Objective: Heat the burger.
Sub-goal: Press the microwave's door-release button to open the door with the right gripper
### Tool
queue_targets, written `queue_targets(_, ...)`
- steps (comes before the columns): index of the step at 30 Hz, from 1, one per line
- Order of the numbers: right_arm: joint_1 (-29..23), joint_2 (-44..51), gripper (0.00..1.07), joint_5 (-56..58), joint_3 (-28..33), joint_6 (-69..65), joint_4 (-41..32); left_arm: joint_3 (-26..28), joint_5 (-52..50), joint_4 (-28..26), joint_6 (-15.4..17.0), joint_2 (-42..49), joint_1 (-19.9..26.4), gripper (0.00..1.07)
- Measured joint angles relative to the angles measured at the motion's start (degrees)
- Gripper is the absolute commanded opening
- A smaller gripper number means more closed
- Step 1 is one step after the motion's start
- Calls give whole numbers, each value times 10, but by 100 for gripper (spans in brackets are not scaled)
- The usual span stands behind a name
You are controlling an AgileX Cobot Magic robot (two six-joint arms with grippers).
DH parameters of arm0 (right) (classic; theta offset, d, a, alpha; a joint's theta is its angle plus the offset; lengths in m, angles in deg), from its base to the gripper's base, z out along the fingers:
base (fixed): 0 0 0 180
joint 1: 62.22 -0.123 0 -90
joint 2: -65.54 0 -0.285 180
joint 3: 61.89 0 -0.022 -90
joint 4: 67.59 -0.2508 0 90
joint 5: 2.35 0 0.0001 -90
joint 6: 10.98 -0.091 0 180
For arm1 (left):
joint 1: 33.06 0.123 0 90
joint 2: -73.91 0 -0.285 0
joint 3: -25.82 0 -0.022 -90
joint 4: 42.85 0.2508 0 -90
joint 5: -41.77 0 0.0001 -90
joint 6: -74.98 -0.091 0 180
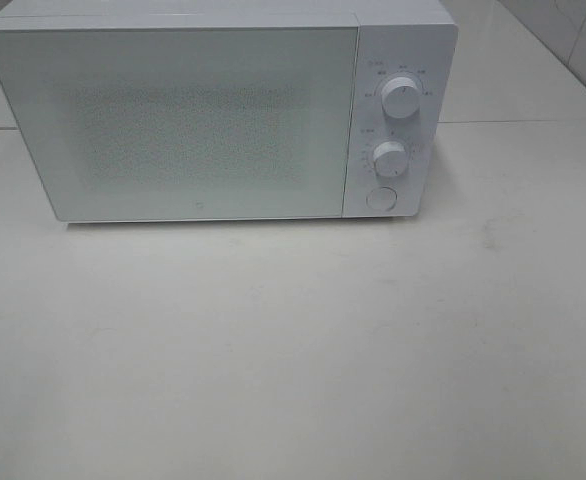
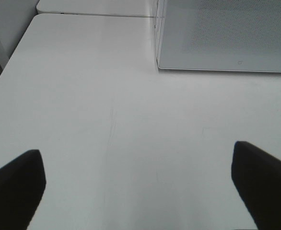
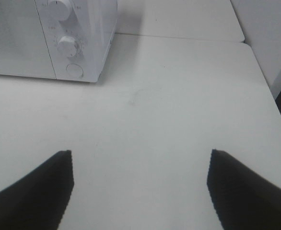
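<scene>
The white surface [image 1: 293, 350] is stretching out bare in front of me, with nothing lying on its near half. Low over it, the left gripper [image 2: 136, 160] is hanging spread wide and empty, and the right gripper [image 3: 141, 158] is likewise released, with only bare surface between its jaws. Further back, the white microwave [image 1: 413, 40] is standing with its door [image 1: 173, 120] shut flat. On its right-hand panel are an upper knob [image 1: 401, 97], a lower knob [image 1: 390, 158] and a round button [image 1: 380, 198].

The burger is not showing in any view. It may be sitting behind that frosted door or off to one side; I cannot tell which. So I am judging this as either the very start or the stage of setting the heat. The next move is probably calling for the right gripper to reach the button or a knob.

There is plenty of open room in the middle. The surface's side edges are dropping away beyond each gripper, and a tiled wall [image 1: 573, 40] is closing in behind.
</scene>
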Motion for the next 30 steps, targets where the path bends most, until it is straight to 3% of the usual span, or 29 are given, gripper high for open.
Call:
queue_targets(7, 0, -62, 75, -87, 0, 0, 0, 0, 0, 0, 0, 0, 0, 98)
queue_targets(15, 0, -205, 75, -239, 11, 0, 0, 0, 0, 0, 0, 0, 0, 98)
queue_targets(30, 1, -394, 75, -412, 14, 0, -13, 0, 0, 1, 0, 0, 0, 98)
